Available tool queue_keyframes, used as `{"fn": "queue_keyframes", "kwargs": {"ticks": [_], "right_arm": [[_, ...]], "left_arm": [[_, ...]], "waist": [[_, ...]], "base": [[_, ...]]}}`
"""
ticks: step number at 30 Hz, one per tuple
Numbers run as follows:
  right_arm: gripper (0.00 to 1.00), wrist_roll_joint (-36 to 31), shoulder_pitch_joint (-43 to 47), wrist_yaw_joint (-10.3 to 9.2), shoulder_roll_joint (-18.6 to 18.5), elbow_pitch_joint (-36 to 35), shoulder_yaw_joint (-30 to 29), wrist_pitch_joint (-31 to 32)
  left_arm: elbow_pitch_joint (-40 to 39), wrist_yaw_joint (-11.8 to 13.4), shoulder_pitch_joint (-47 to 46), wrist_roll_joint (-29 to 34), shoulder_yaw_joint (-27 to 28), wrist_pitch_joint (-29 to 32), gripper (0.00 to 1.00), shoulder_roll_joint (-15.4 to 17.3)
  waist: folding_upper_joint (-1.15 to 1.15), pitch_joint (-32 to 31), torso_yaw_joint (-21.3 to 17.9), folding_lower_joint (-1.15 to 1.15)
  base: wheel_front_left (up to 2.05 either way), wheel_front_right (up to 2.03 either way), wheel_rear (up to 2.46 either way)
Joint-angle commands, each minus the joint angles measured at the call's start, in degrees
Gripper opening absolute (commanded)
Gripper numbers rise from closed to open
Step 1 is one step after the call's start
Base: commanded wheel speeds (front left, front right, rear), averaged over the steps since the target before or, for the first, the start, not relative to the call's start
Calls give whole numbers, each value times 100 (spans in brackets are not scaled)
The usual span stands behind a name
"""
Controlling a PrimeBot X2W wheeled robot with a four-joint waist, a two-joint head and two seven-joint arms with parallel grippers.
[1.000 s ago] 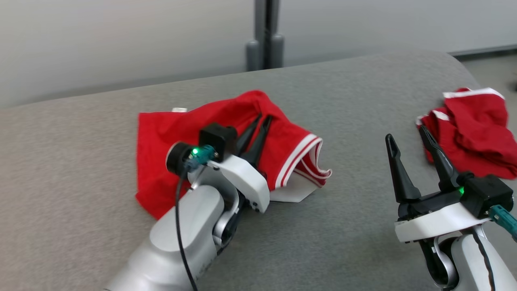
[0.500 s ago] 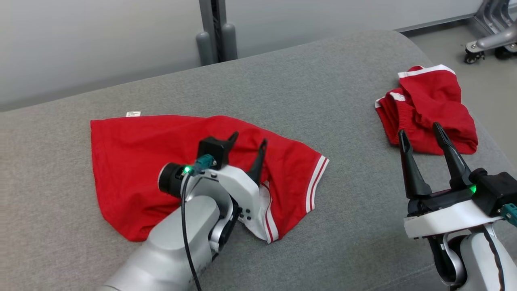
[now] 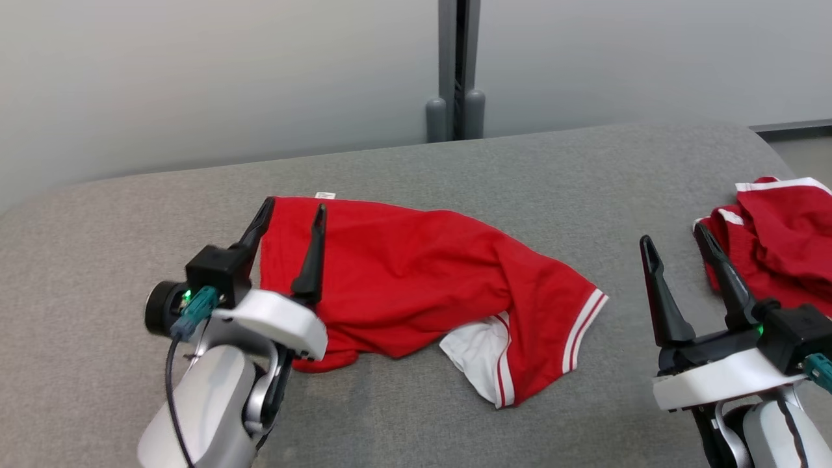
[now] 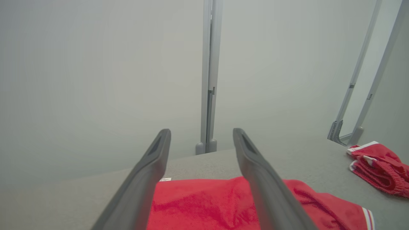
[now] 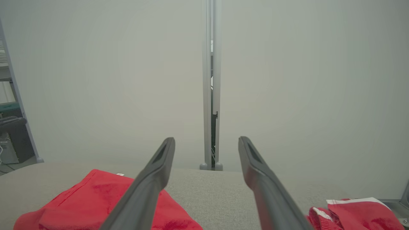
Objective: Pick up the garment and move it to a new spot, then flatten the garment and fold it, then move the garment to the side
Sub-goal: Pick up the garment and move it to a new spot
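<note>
Garment (image 3: 403, 273), red with white-striped trim and a white inside showing at its near right hem, lies loosely spread and wrinkled across the middle of the grey desk (image 3: 162, 214), with a small white label (image 3: 325, 195) at its far left corner. The left gripper (image 3: 294, 205) holds nothing, its fingers spread wide over the garment's left edge. The right gripper (image 3: 671, 234), just as wide and empty, hangs over bare desk between this garment and a second crumpled red garment (image 3: 780, 240) at the far right.
</note>
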Motion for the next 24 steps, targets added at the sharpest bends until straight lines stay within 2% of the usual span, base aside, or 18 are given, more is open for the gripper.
{"fn": "queue_keyframes", "kwargs": {"ticks": [1,6,10,16,20,24], "right_arm": [[100,-7,89,-2,5,-10,-6,-27],[100,42,254,-2,28,-78,-21,-27],[100,10,371,-2,9,-59,-5,-27],[100,56,517,-2,42,-10,86,-27],[100,90,598,-2,5,31,115,-27],[100,86,620,-2,6,73,157,-27]], "left_arm": [[-125,-57,163,116,148,-22,100,43],[-721,-264,991,877,732,-14,100,239],[-922,-382,1557,1134,1135,-15,100,65],[-1200,-502,2259,1432,1758,-15,100,-379],[-1315,-668,2460,1612,1875,-16,100,-573],[-1331,-679,2519,1746,1975,-16,100,-638]], "waist": [[0,-146,215,0],[0,-210,516,0],[0,-300,673,0],[0,-387,786,0],[0,-412,869,0],[0,-428,901,0]], "base": [[0,0,0],[0,0,0],[0,0,0],[0,0,0],[0,0,0],[0,0,0]]}}
